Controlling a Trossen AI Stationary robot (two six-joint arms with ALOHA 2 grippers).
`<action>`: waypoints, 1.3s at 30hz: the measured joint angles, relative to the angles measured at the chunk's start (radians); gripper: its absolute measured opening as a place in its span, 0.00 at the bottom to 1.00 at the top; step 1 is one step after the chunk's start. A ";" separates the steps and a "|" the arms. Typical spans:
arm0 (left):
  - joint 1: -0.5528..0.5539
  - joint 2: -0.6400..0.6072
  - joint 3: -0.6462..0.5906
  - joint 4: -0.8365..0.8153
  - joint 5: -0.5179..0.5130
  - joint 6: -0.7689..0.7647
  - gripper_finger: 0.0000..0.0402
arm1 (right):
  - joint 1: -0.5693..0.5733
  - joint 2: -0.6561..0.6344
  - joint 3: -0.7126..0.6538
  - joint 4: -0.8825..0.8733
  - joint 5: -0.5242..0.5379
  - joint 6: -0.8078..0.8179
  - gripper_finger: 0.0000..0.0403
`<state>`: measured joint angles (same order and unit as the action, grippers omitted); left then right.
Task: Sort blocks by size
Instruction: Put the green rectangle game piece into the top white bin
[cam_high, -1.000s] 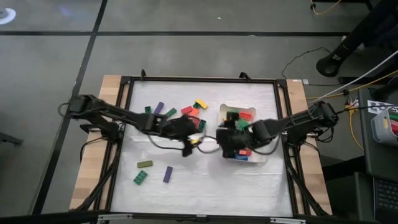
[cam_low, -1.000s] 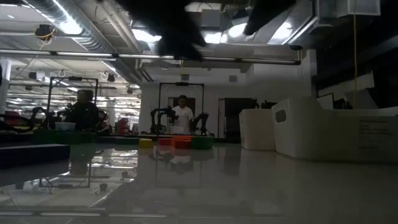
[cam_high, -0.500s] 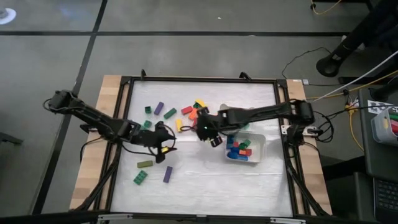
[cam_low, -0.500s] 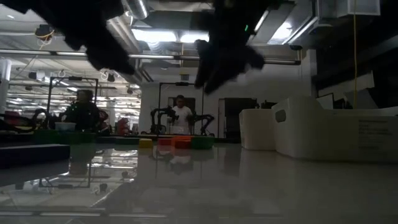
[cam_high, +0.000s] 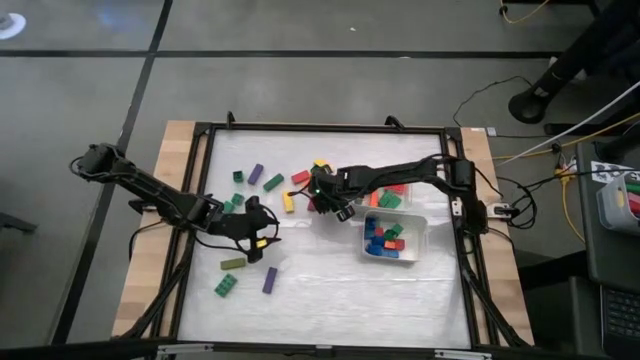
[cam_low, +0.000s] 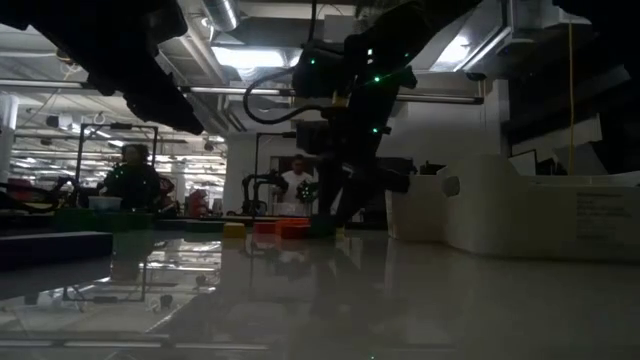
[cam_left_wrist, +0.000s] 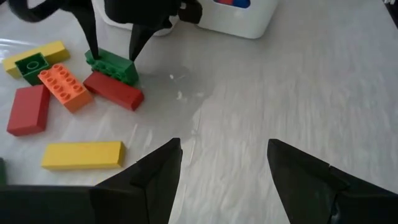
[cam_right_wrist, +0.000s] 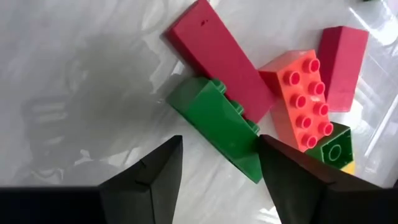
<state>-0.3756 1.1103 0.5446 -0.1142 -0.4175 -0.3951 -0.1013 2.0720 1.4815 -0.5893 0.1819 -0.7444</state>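
From above, a white tray (cam_high: 420, 236) on the right of the worktop (cam_high: 330, 290) is seen to hold some blocks (cam_high: 384, 240) already sorted, red, blue and green. Many more are left loose: a cluster (cam_high: 305, 180) at the middle, and scattered ones such as a purple bar (cam_high: 270, 279) and a green bar (cam_high: 226, 285) nearer the front. The right tool (cam_high: 322, 200) is set low at the cluster; the left tool (cam_high: 262, 243) hangs over bare worktop, near the loose bars.

At table height little can be told; a second tub (cam_low: 413, 207) is seen beside the tray.

From the left wrist, the left tool (cam_left_wrist: 224, 163) is seen wide and empty.

From the right wrist, the right tool (cam_right_wrist: 219, 163) is seen parted, its fingers astride a green block (cam_right_wrist: 217, 124) that lies against a red bar (cam_right_wrist: 219, 57); no grip is closed yet. The sorting is judged about half done.
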 joint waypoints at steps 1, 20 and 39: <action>0.000 0.000 0.000 -0.001 0.000 0.000 0.56 | 0.000 0.000 0.000 0.001 0.000 -0.007 0.52; 0.000 0.000 0.000 -0.001 0.002 -0.043 0.56 | 0.015 0.011 -0.004 -0.001 -0.025 -0.018 0.52; -0.010 -0.002 0.000 -0.044 0.091 -0.314 0.56 | 0.037 0.051 0.109 -0.189 -0.062 0.112 0.33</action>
<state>-0.3851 1.1083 0.5446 -0.1578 -0.3264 -0.7089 -0.0646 2.1229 1.5902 -0.7783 0.1204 -0.6327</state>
